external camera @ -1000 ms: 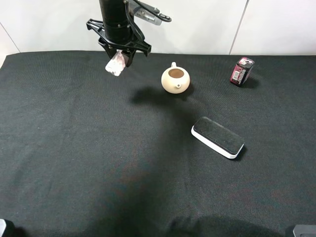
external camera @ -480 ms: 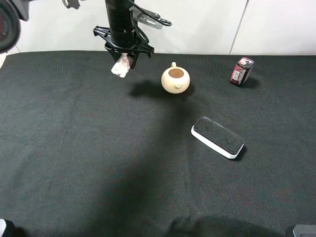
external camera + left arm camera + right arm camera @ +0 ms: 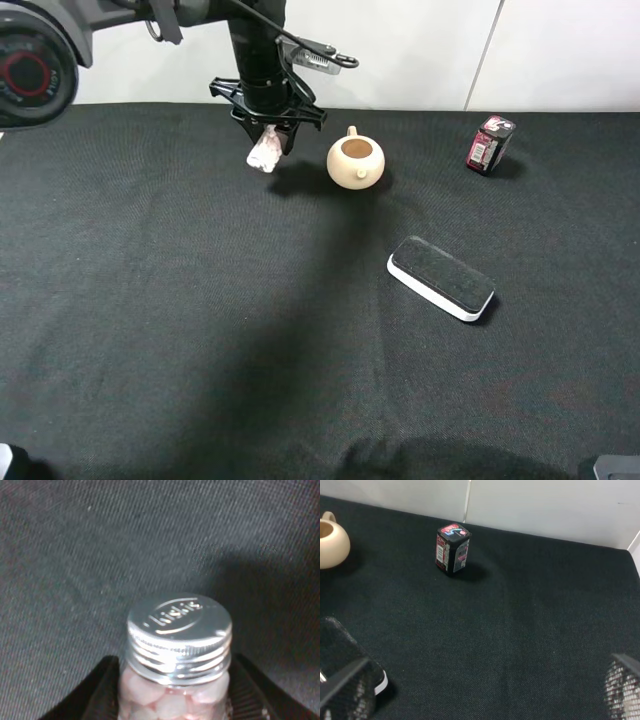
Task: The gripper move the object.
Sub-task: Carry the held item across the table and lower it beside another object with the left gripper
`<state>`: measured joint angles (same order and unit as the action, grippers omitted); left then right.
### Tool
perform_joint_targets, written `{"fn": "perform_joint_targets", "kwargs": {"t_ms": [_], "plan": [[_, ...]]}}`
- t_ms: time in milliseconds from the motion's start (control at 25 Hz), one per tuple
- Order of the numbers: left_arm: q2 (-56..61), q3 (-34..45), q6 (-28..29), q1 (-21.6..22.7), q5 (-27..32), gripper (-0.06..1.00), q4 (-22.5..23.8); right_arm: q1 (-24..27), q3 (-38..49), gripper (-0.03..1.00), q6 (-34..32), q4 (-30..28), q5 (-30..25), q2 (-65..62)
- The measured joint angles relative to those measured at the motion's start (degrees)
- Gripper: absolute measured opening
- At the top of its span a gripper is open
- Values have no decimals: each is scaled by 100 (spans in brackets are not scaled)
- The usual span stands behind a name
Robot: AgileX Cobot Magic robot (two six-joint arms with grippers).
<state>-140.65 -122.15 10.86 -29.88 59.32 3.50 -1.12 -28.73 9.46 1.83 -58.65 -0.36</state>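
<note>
Bottle (image 3: pixel 265 153) with silver cap (image 3: pixel 179 625) hangs tilted, clamped in left gripper (image 3: pixel 268 141), above black cloth (image 3: pixel 150 300) at the far side just left of teapot (image 3: pixel 355 162); mid-carry, next likely lower clear of teapot and release.

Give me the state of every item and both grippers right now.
left gripper: shut on the bottle.
bottle: held tilted, cap on, apparently off the cloth.
teapot: upright on the cloth, no lid.
dark red box: upright, apart from the rest.
black-and-white block: lying flat, untouched.
right gripper: open, holding nothing.
</note>
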Motion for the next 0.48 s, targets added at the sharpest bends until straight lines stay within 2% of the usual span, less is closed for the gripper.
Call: {"fn": "perform_joint_targets", "kwargs": {"t_ms": [480], "plan": [[-312, -258, -150, 0, -220, 52, -405, 0, 0, 69, 0, 6, 0, 0]]}}
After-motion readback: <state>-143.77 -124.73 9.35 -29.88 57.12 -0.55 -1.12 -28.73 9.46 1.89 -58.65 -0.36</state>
